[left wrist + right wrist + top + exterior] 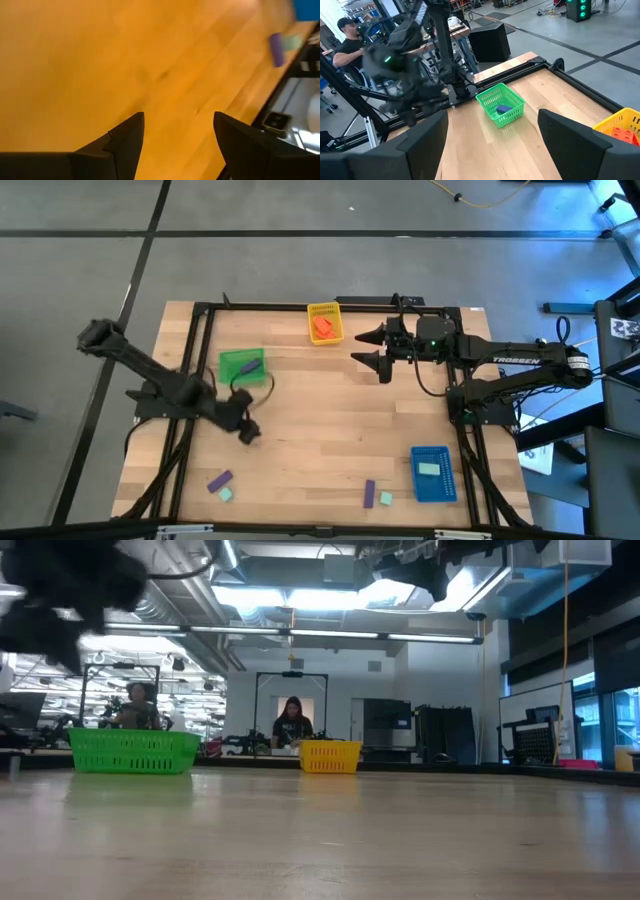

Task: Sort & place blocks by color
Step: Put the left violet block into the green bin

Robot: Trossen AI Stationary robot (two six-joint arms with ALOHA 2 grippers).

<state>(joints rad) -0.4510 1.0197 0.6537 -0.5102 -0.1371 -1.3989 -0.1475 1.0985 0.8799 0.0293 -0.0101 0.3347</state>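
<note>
Along the counter's [330,420] near edge lie loose blocks: a purple block [219,480] touching a mint block [226,494] at the left, and a second purple block [369,493] just beside another mint block [385,498] nearer the right, close to the blue tray [433,489], which holds a mint block [429,469]. Above the counter's left-middle, the left gripper [246,430] hangs at the end of an arm that reaches in from the left edge and bends at the elbow, its fingers [125,145] spread apart and empty over bare wood in the left wrist view. Just beyond it sits the green tray [240,367] with a purple block [251,366] inside. Farther back, the right arm stretches from the right side, its forearm level and pointing left, the right gripper [372,348] held clear of the counter with fingers [420,145] wide apart and holding nothing. At the far edge stands the yellow tray [324,324], holding orange-red blocks [322,327]. In the low view, a person [291,724] shows in the room beyond the counter, behind the yellow tray.
</note>
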